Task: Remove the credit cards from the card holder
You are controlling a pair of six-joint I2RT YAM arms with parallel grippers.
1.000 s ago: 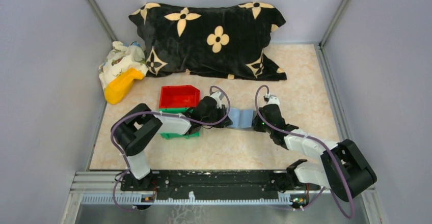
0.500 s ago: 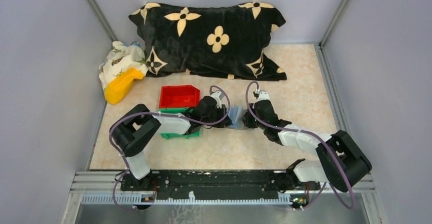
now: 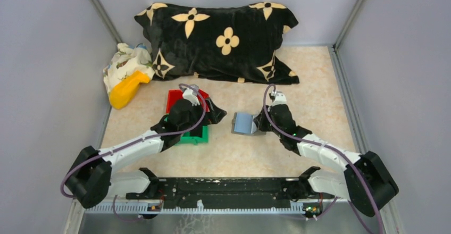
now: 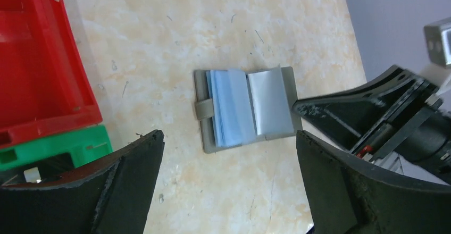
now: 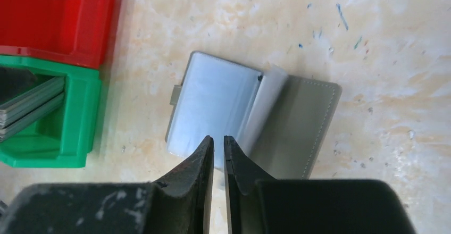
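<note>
Holder (image 3: 244, 123) lies open on the counter (image 3: 314, 80) mid-scene, right of the red bin (image 3: 186, 100) and green bin (image 3: 195, 136), blue-grey plastic sleeves showing inside. My left tool (image 4: 228, 186) gapes wide to the left of it, holding nothing. My right tool (image 5: 218, 149), nearly pinched shut and empty, sits at its right edge. I'd pin the grey cover with the right and nip only the top card's edge with the left.

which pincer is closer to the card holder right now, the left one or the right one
The right. The right pincer sits at the right edge of the open card holder, tips almost together over it. The left pincer hangs wide open over the red bin and green bin, apart from the holder.
</note>
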